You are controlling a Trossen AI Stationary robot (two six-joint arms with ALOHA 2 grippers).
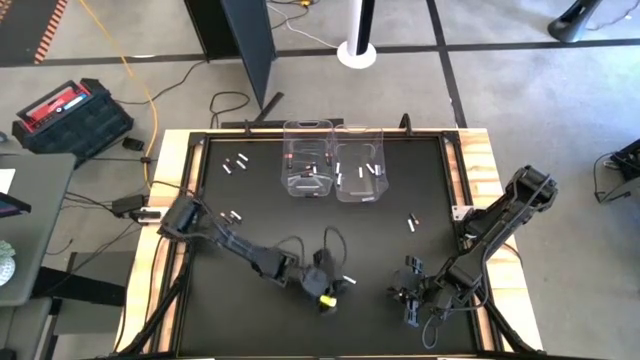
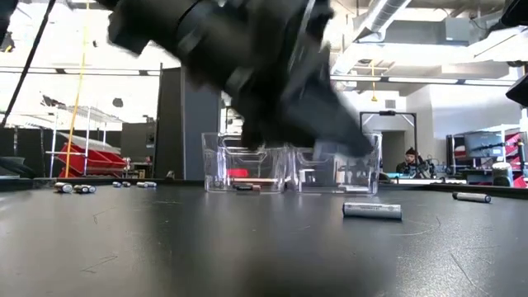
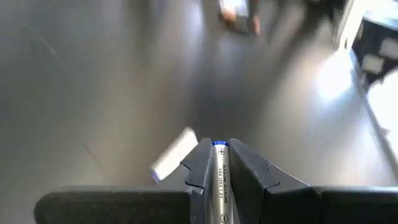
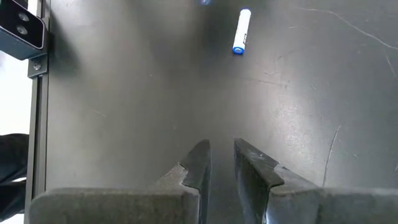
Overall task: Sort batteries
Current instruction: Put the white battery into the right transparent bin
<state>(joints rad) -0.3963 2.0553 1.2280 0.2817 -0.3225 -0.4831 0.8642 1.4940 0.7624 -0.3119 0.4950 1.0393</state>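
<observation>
Black tabletop: left gripper pinches white blue-tipped cylindrical battery; second white battery just beside fingertips. Right gripper narrowly parted, empty.

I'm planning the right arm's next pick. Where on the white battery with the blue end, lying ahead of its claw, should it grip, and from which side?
Grip the white battery at mid-length, across its round body, coming straight down from above. It lies flat on the black table with open space around it. The right claw would probably need to turn so its fingers straddle the battery's long axis.
</observation>
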